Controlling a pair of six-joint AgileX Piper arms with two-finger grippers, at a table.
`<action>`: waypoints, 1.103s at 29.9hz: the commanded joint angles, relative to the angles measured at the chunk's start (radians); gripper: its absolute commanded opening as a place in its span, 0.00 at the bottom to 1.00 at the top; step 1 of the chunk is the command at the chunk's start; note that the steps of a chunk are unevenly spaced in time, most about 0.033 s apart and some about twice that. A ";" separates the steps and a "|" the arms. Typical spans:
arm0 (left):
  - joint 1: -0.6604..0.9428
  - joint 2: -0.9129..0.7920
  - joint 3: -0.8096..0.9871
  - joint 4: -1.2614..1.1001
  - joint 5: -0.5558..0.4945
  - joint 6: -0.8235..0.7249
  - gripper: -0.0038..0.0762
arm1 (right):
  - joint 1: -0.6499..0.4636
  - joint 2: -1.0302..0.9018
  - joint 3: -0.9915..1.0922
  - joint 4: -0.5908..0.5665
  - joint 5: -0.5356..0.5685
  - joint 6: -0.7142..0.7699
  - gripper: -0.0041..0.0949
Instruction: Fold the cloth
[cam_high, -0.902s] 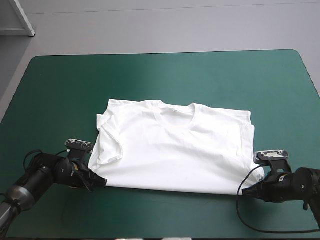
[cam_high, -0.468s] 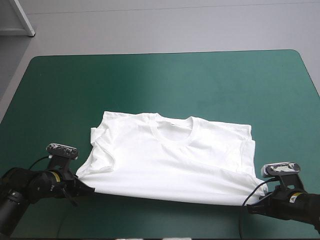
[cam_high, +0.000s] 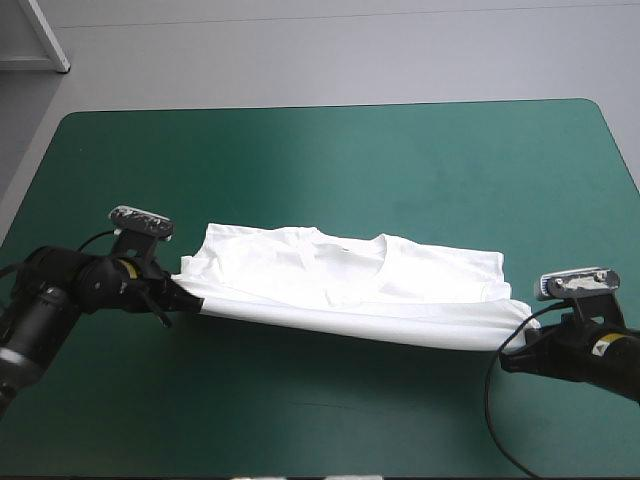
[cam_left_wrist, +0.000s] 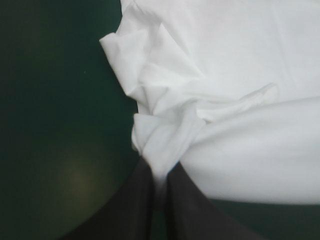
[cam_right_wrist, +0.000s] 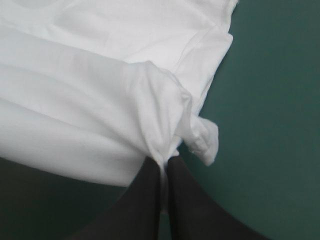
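Note:
The white T-shirt (cam_high: 340, 285) lies across the middle of the teal-green table, collar toward the far edge. Its near hem is lifted off the cover and stretched taut between both arms. My left gripper (cam_high: 188, 299) is shut on the T-shirt's near left corner, where the cloth (cam_left_wrist: 165, 135) bunches between the black fingers. My right gripper (cam_high: 512, 350) is shut on the near right corner, and a fold of the T-shirt (cam_right_wrist: 165, 115) puckers at its fingertips. The far part of the shirt with the sleeves still rests on the table.
Bare teal-green cover (cam_high: 330, 420) stretches along the near edge under the raised hem, and more bare cover (cam_high: 330, 160) lies beyond the collar. A black cable hangs from my right gripper's camera at the near right.
Both grippers have lifted the near hem and carried it toward the far edge. The hem now hangs over the shirt's lower half, and the visible shirt looks much shorter.

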 joint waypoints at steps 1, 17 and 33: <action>0.000 0.080 -0.087 0.012 -0.088 0.012 0.07 | -0.007 0.085 -0.053 -0.009 -0.135 -0.032 0.02; 0.000 0.437 -0.256 0.018 -0.342 0.002 0.07 | -0.007 0.547 -0.208 0.084 -0.268 -0.175 0.02; 0.000 0.497 -0.256 0.165 -0.465 -0.164 0.07 | -0.009 0.740 -0.301 0.067 -0.332 -0.174 0.03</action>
